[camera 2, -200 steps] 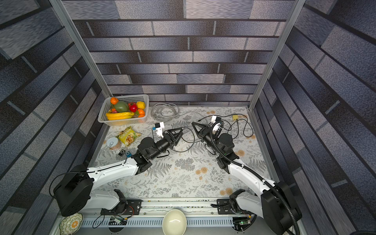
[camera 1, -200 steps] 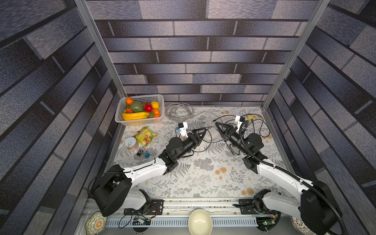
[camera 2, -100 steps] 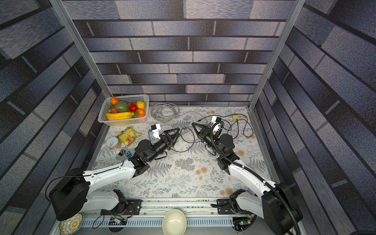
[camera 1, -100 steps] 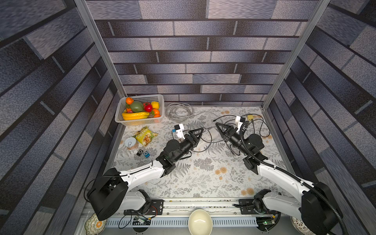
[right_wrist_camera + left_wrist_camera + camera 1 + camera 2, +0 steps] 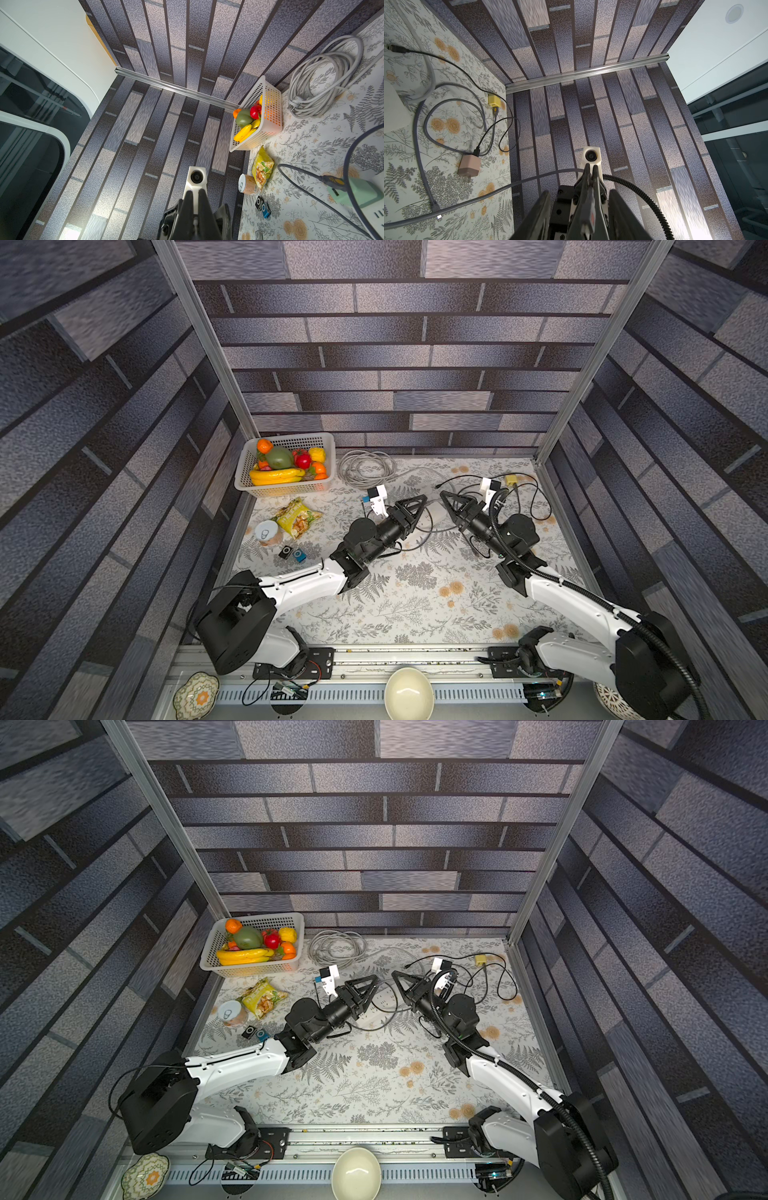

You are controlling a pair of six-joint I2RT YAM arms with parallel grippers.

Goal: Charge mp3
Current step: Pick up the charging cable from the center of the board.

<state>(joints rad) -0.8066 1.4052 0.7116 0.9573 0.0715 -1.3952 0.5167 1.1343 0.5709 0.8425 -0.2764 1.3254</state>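
My right gripper (image 5: 590,169) is pinched shut on the grey cable (image 5: 529,178). My left gripper (image 5: 422,506) has its jaws apart either side of the plug (image 5: 588,215), seemingly without touching. The black mp3 (image 5: 285,551) and blue mp3 (image 5: 299,556) lie near the worktop's (image 5: 415,614) left edge.

The desk (image 5: 415,614) is pale, printed with grey ferns and orange blossoms. The walls (image 5: 395,364) carry grey-violet brick bands. A white basket (image 5: 286,489) holds yellow, red, orange and green fruit (image 5: 276,477). The snack bag (image 5: 297,517) is yellow-green. A black mp3 player (image 5: 285,551) lies beside a blue mp3 player (image 5: 300,556). The cable (image 5: 467,199) is slate grey. The pink charger (image 5: 469,166) looks dusty rose, and the mint charger (image 5: 357,192), blurred, seems pale green.
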